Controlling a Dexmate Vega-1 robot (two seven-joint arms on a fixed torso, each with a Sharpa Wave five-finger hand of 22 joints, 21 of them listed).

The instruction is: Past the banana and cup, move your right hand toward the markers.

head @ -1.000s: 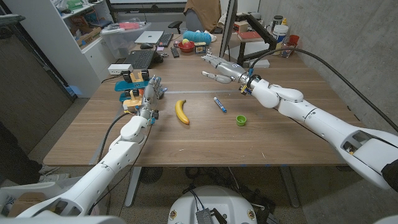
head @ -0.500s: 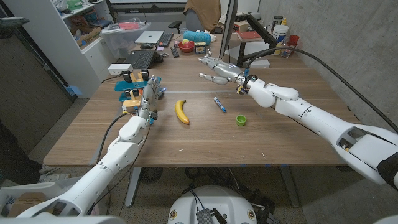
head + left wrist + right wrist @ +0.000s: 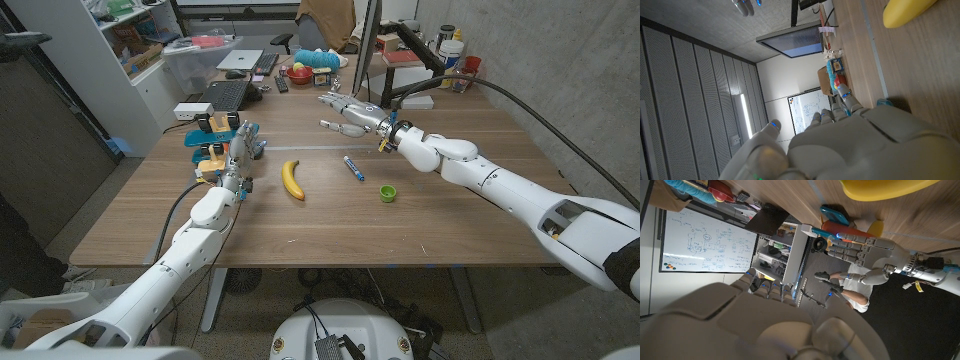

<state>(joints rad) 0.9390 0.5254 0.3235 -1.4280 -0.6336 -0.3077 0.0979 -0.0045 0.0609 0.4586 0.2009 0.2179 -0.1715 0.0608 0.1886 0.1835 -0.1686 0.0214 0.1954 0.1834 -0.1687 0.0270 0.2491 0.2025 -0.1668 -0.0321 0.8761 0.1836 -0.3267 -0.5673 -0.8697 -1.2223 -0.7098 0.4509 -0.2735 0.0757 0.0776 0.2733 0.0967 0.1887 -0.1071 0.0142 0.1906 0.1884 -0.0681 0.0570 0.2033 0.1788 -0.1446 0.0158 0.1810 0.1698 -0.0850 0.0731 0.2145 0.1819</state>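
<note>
From the head view: blue marker (image 3: 353, 167) lying flat mid-table, long way running toward the far edge, between banana (image 3: 292, 180) and green cup (image 3: 387, 193). Right hand (image 3: 345, 113) up beyond it — fingers spread, holding nothing. Left hand (image 3: 241, 152) standing near the banana, empty, fingers loosely apart.

From the right wrist view: left hand (image 3: 867, 255) seen beside the banana (image 3: 885, 189).

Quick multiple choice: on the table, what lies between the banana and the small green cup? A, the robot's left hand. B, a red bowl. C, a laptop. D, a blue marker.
D: in the head view the blue marker lies on the wood, with the banana to one side of it and the green cup to the other.
</note>
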